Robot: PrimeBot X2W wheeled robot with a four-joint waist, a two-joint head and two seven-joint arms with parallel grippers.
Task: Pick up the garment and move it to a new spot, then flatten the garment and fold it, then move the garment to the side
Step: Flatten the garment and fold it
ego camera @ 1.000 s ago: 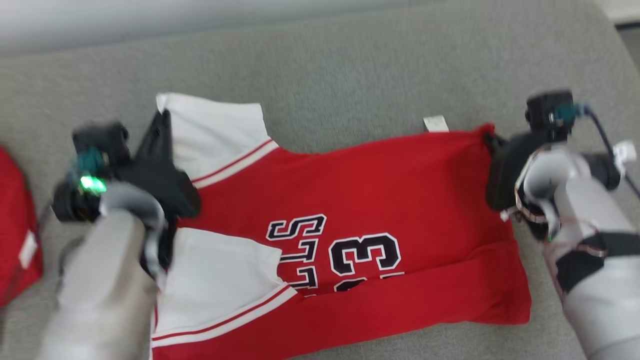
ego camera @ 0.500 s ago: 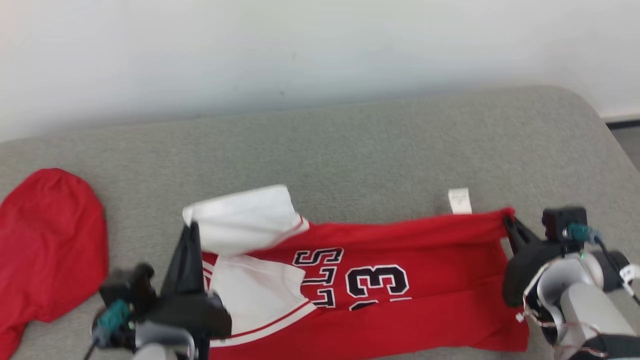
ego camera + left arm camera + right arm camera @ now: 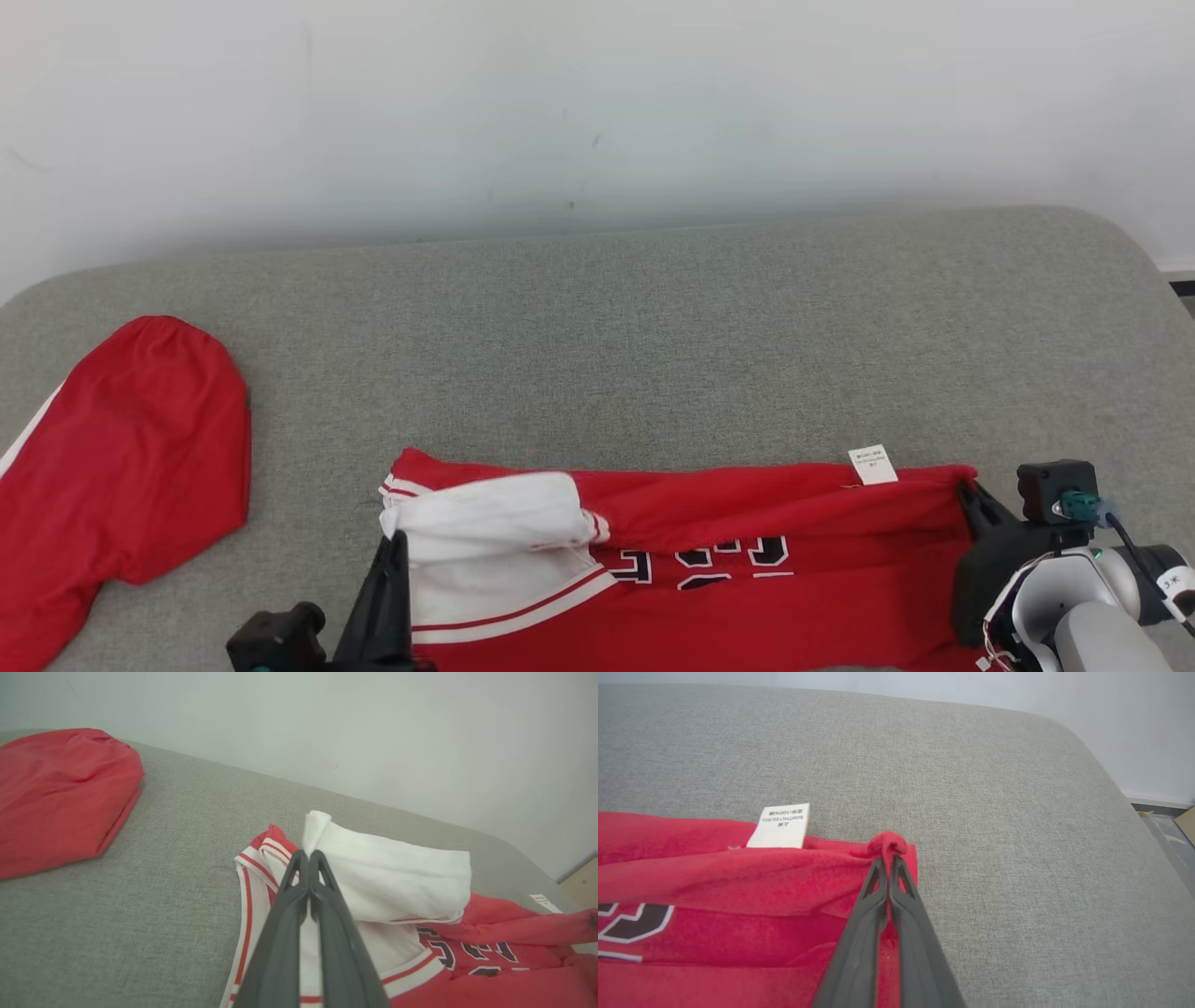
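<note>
Garment (image 3: 747,625) w/ half-hidden black lettering, tag (image 3: 873,464) print illegible, left gripper (image 3: 308,855) & right gripper (image 3: 888,858) clamped on it

We list one grey fabric surface (image 3: 653,327), rounded at its far corners and backed against a plain white wall (image 3: 597,112). One second red garment (image 3: 131,448) lies flat at the surface's left end, with a rounded far edge and a white stripe along its left side. One strip of dark floor (image 3: 1155,814) runs past the right end, with a tan board corner (image 3: 1188,821) beside it.
</note>
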